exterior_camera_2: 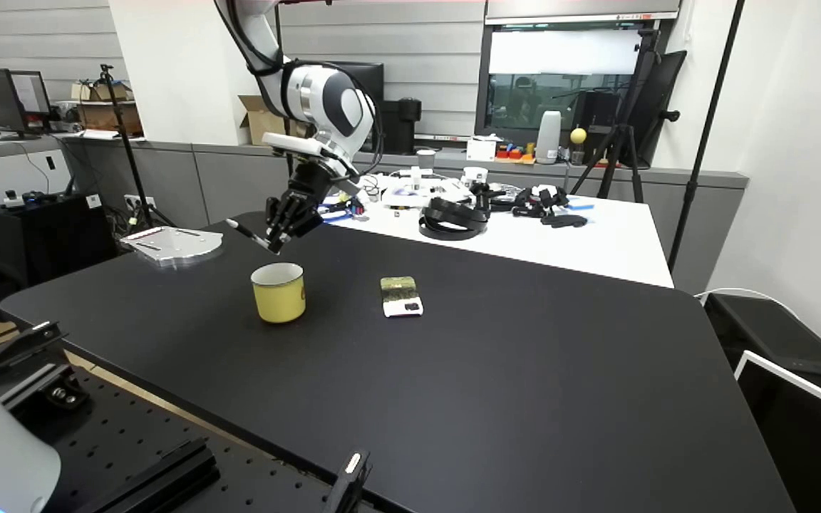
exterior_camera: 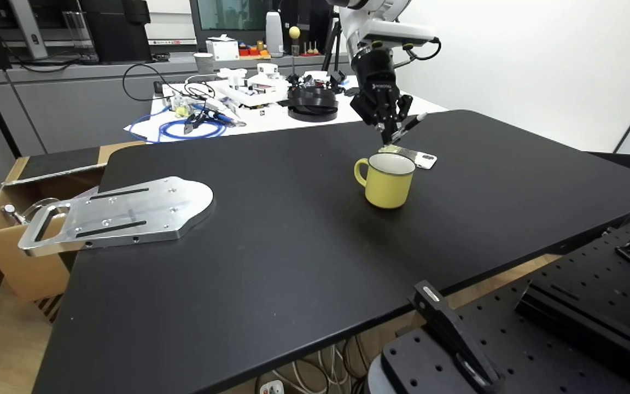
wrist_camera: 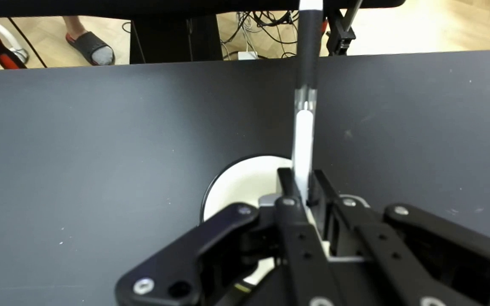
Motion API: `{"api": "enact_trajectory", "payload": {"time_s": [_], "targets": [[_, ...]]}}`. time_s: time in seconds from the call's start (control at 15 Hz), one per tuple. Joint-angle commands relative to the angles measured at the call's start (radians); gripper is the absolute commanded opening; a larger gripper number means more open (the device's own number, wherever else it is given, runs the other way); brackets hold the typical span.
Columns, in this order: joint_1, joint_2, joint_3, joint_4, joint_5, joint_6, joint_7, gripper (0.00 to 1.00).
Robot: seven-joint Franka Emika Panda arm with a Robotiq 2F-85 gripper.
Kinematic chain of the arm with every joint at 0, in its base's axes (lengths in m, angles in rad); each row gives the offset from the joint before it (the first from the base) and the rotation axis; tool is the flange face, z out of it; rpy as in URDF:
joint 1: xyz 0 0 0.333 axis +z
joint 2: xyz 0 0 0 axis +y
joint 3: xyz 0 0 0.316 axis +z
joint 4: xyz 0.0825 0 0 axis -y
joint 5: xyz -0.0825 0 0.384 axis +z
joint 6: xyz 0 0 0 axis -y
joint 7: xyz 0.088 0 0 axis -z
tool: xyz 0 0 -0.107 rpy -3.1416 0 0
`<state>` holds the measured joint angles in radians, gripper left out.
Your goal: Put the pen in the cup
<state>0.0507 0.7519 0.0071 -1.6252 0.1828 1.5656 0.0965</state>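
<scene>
The pen [exterior_camera: 414, 123] is slim, with a dark section, a pale end and a clear barrel around white. It also shows in an exterior view [exterior_camera_2: 245, 231] and in the wrist view [wrist_camera: 307, 72]. My gripper [wrist_camera: 303, 185] is shut on the pen near one end; the pen sticks out slantwise, its free end raised. In both exterior views the gripper [exterior_camera: 392, 133] [exterior_camera_2: 276, 241] is above the cup's rim level, apart from the cup. The cup [exterior_camera: 387, 189] [exterior_camera_2: 279, 296] is a yellow mug, upright on the black table. Its white inside [wrist_camera: 243, 180] shows partly behind the fingers in the wrist view.
A small white-and-green flat item [exterior_camera: 425, 160] [exterior_camera_2: 402, 298] lies near the cup. A silver metal plate [exterior_camera: 129, 210] [exterior_camera_2: 174, 244] lies at a table edge. A cardboard box [exterior_camera: 25, 268] stands beside the table. A white table [exterior_camera_2: 560, 246] with clutter adjoins it.
</scene>
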Motion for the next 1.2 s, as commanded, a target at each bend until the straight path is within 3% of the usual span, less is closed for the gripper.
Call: {"api": "enact_trajectory", "payload": {"time_s": [0.0, 0.93, 1.0, 1.13], "targets": [[-0.036, 0.079, 0.011, 0.1, 0.044, -0.056, 0.005, 0.03], [-0.076, 0.204, 0.007, 0.199, 0.086, -0.066, 0.009, 0.03], [-0.076, 0.206, 0.007, 0.201, 0.085, -0.066, 0.009, 0.38], [-0.076, 0.209, 0.008, 0.208, 0.084, -0.068, 0.007, 0.46]]}}
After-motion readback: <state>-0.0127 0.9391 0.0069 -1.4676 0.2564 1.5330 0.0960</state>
